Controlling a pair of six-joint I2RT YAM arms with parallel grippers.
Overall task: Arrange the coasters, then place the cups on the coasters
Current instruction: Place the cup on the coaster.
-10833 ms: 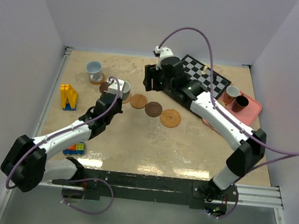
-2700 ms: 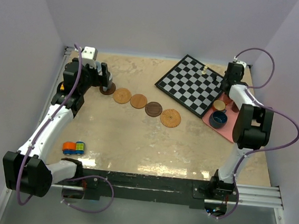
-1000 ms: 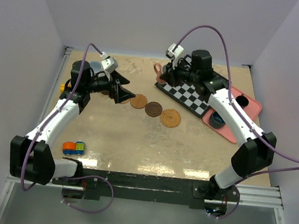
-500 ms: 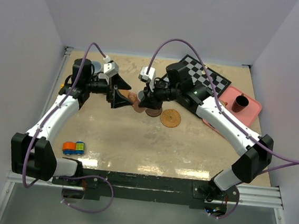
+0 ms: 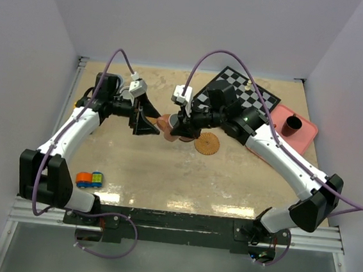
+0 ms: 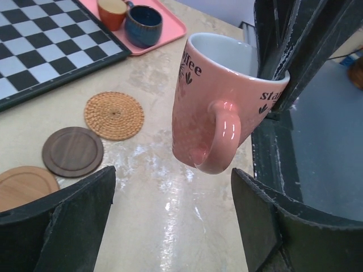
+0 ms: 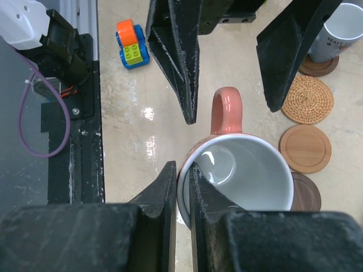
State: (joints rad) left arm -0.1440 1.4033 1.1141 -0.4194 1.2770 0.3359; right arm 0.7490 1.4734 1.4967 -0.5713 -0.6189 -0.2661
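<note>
My right gripper (image 7: 181,190) is shut on the rim of a pink cup (image 7: 241,175) with a handle and a white inside, and holds it above the table. The handle (image 6: 218,133) points toward my left gripper (image 6: 173,221), which is open with a finger on each side and touches nothing. From above, the left gripper (image 5: 150,117) faces the cup (image 5: 168,123) and the right gripper (image 5: 177,126). Below lie a woven coaster (image 6: 114,115), a dark brown coaster (image 6: 72,151) and a light wood coaster (image 6: 22,187). A white cup (image 7: 340,34) stands on another dark coaster (image 7: 317,66).
A checkerboard (image 5: 243,94) lies at the back right. The pink tray (image 5: 304,140) beside it carries a black cup (image 5: 292,126), an orange cup (image 6: 112,11) and a dark blue cup (image 6: 143,22). A toy car (image 5: 89,180) sits near the front left.
The right arm has swung left from the checkerboard with the pink cup and now holds it over the coaster row, facing the left gripper. The left gripper has opened.
</note>
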